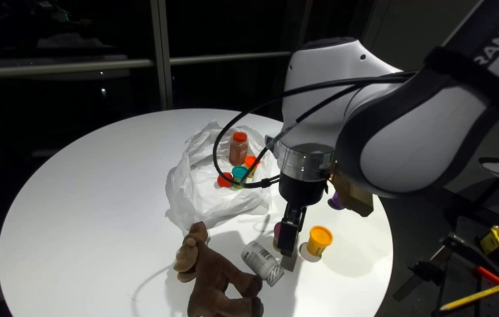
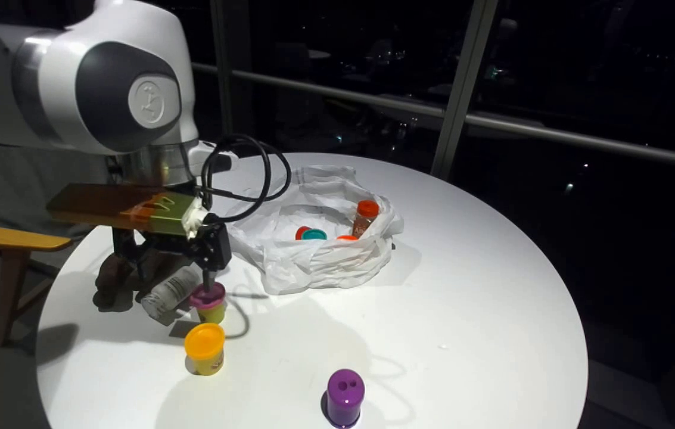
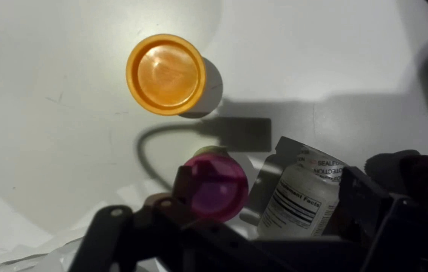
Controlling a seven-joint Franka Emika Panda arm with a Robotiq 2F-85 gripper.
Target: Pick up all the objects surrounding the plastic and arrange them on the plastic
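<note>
The gripper [image 3: 268, 181] is standing with jaws far apart, gripping nothing. The white bottle [image 3: 297, 204], lying on the table [image 2: 462, 333], is showing between them, long axis slanting to their closing line. Outside the bag [image 2: 325, 268] are waiting one bottle, two tubs (magenta-lidded tub [image 3: 221, 192], orange tub [image 3: 166, 75]), one toy [image 1: 214, 268], one purple cylinder [image 2: 345, 398]; inside, one jar [image 1: 238, 152], two tubs, one small red item.

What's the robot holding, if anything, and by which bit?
Nothing is held: the tool is open, its fingers wide apart.
</note>
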